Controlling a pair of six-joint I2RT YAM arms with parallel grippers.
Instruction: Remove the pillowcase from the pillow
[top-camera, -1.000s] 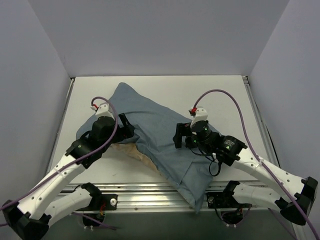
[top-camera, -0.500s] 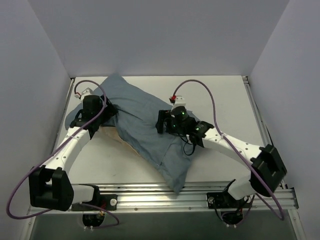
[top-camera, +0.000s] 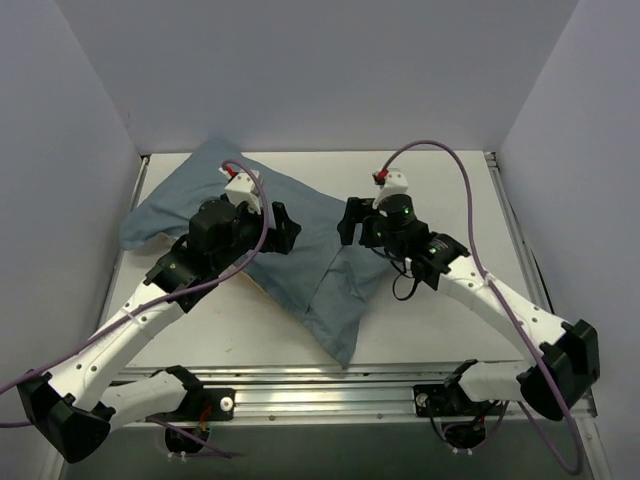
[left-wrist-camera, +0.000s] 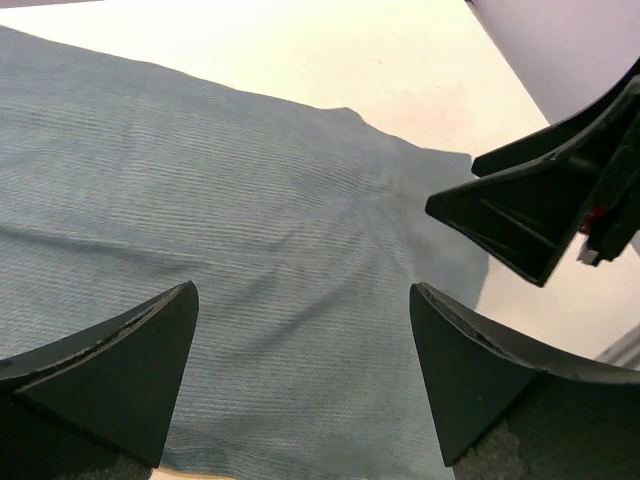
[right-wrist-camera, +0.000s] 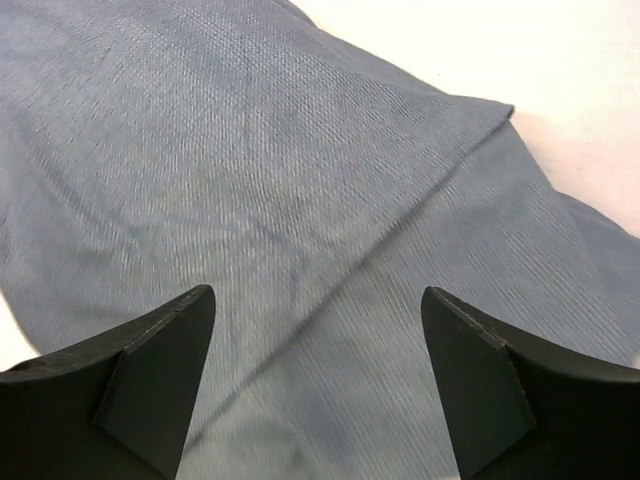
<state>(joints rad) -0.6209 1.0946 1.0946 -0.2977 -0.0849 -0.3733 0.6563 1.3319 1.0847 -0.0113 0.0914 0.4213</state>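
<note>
pillowcase (top-camera: 305, 275) lies flat beneath the left gripper (top-camera: 288, 228) and right gripper (top-camera: 346, 222).

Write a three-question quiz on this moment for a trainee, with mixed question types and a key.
1. True or false: the left gripper is shut on the pillowcase.
2. Multiple choice: what does the upward face of the pillowcase look like in both wrist views? A) plain dull grey-blue B) bright red checks C) black with yellow dots
3. Fill in the blank: in its own wrist view, the right gripper hangs ___ over the pillowcase, with nothing held.

Key: 1 false; 2 A; 3 open.
</note>
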